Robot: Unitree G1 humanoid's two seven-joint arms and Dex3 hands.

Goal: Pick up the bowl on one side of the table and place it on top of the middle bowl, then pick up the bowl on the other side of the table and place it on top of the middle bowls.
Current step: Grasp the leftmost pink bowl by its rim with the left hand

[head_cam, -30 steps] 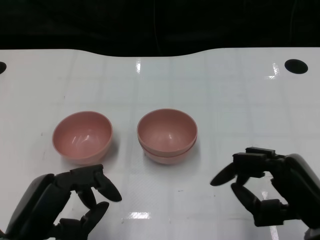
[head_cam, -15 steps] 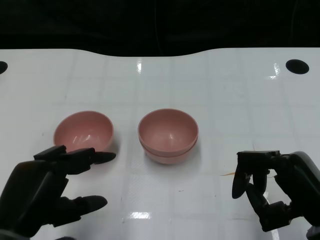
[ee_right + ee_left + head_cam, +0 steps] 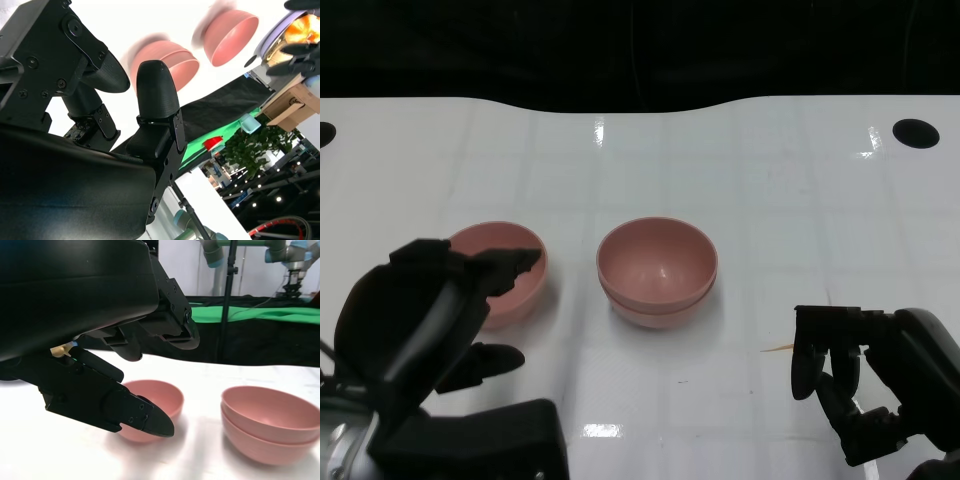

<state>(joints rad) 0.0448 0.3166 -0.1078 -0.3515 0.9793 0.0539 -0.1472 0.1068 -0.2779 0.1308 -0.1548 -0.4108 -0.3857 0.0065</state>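
Note:
Two pink bowls stand nested as the middle stack (image 3: 657, 265) (image 3: 270, 415) (image 3: 165, 55). A single pink bowl (image 3: 530, 285) (image 3: 160, 395) (image 3: 230, 30) sits to its left, its near side hidden by my left hand (image 3: 430, 320) (image 3: 100, 315). That hand is raised and spread, its fingers (image 3: 170, 330) reaching above the bowl's near rim and the thumb (image 3: 125, 410) low in front of the bowl's wall. No contact shows. My right hand (image 3: 860, 385) (image 3: 100, 125) hovers near the front right, holding nothing, fingers bent downward and apart from the thumb.
The white table (image 3: 770, 200) ends in a dark curved far edge. One black round hole (image 3: 916, 132) lies at its back right and another (image 3: 323, 133) at the back left. A thin yellowish sliver (image 3: 778, 348) lies near my right hand.
My left hand has risen and moved forward, so its fingers now cover the left bowl's near rim. My right hand's fingers have bent down and it has drawn back slightly. The bowls have not moved.

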